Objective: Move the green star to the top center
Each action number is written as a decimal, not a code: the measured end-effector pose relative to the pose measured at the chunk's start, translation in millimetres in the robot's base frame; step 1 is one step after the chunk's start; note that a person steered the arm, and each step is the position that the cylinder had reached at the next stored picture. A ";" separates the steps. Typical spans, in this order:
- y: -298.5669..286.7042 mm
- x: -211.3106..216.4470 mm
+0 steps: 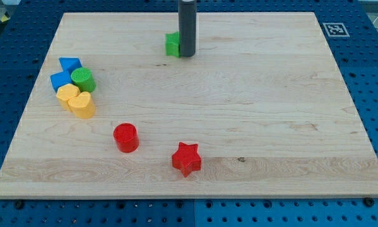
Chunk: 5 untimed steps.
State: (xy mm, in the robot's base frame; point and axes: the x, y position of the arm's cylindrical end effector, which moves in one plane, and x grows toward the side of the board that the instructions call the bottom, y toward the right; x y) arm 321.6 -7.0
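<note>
A green star (pixel 172 44) lies near the view's top centre of the wooden board (pixel 258 113). It is partly hidden behind my dark rod, so its shape is hard to make out. My tip (pixel 187 55) rests on the board right against the star's right side.
At the view's left is a cluster: two blue blocks (pixel 69 64) (pixel 60 81), a green cylinder (pixel 83 80), a yellow block (pixel 67 94) and a yellow heart (pixel 82 105). A red cylinder (pixel 126 137) and a red star (pixel 187 159) lie near the view's bottom centre. A marker tag (pixel 334 29) sits off the board's top right corner.
</note>
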 end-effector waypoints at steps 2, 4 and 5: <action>4.3 32.1; -18.1 22.6; -18.1 14.0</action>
State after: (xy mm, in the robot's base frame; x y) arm 335.6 -25.2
